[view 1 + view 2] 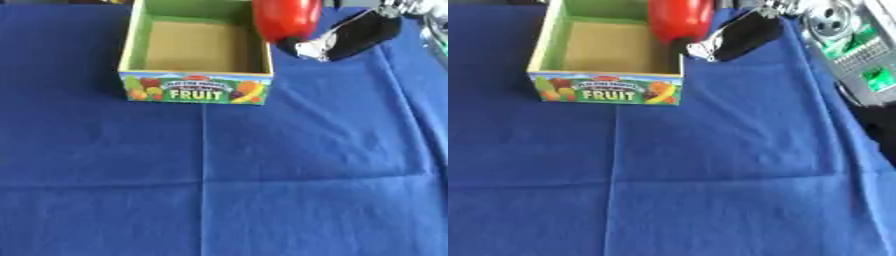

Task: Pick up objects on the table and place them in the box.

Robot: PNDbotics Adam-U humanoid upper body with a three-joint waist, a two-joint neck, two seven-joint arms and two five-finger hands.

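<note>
One red fruit (285, 18) is pinched in the right hand (350, 37) just above the right wall of the box (197, 89), probably so it can drop inside.

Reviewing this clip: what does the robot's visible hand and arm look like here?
Only the right hand shows, entering from the upper right: a black, rounded body with a shiny silver patch near the fingers. Silver metal joint parts sit behind it along the arm. The left hand is out of view.
</note>
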